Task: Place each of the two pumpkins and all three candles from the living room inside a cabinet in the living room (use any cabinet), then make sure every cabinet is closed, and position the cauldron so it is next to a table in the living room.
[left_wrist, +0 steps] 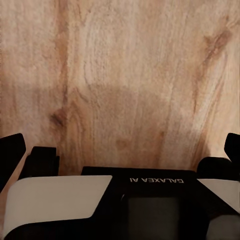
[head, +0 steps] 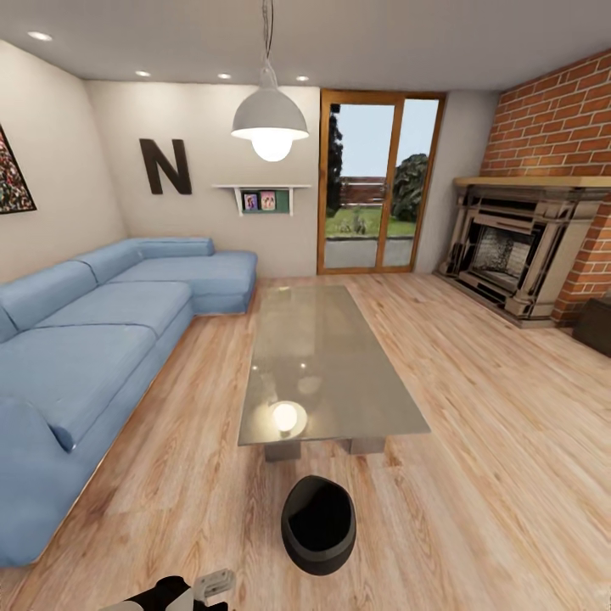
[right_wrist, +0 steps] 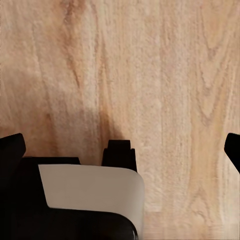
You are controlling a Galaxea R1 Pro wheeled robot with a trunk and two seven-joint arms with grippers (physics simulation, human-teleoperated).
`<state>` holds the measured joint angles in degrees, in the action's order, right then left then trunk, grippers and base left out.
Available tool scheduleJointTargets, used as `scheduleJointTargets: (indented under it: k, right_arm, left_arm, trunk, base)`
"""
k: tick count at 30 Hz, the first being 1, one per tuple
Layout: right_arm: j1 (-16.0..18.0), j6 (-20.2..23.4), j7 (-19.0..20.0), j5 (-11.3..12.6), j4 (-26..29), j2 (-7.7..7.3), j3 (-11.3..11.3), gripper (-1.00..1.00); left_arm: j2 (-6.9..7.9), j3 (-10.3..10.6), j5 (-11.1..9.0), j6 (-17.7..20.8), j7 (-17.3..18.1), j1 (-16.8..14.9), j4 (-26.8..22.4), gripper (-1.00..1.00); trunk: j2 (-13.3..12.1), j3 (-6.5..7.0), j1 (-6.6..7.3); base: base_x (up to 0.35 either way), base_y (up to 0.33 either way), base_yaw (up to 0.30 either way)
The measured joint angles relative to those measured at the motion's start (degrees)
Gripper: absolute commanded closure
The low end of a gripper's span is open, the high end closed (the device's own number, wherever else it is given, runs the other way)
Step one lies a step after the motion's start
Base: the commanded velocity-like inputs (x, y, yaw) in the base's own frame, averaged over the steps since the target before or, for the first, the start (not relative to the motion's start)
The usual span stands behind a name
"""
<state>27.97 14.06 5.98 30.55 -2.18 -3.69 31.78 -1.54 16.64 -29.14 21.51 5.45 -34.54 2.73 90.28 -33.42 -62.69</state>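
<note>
Closest to you, the left gripper [left_wrist: 120, 150] and the right gripper [right_wrist: 120, 145] both hang over bare plank floor [head: 492, 407], and each has its fingertips way out at the picture edges, so both are spread apart with nothing between them. In the head view a bit of your left arm [head: 182, 591] pokes in at the bottom edge. Just ahead of that sits the cauldron [head: 318, 524], black, round, upright on the floor, right by the near short end of the table [head: 327, 356] but not touching it as far as you can tell. The grey glass top catches the glow of the pendant lamp [head: 270, 119] hanging above. The blue corner sofa [head: 93, 331] runs along your left, its far section close to the table's far left corner. Off to the right, a dark corner of the cabinet [head: 596, 324] peeks in at the edge, just beside the grey fireplace [head: 513, 250] on its brick wall. At the back is the glass door [head: 378, 182].
</note>
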Motion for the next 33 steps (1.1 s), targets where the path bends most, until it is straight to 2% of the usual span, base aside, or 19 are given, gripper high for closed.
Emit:
scheduleJointTargets:
  k: [24,33]
  right_arm:
    - [0.0,0.0,0.0,0.0,0.0,0.0,0.0,-1.0]
    - [0.0,0.0,0.0,0.1,0.0,0.0,0.0,-1.0]
  left_arm:
    - [-0.03,0.0,0.0,0.0,0.0,0.0,0.0,-1.0]
    - [-0.03,0.0,0.0,0.0,0.0,0.0,0.0,-1.0]
  trunk:
    - [-9.6,2.14,5.27]
    - [-13.2,3.57,7.25]
  base:
    - [0.0,0.0,0.0]
    - [0.0,0.0,0.0]
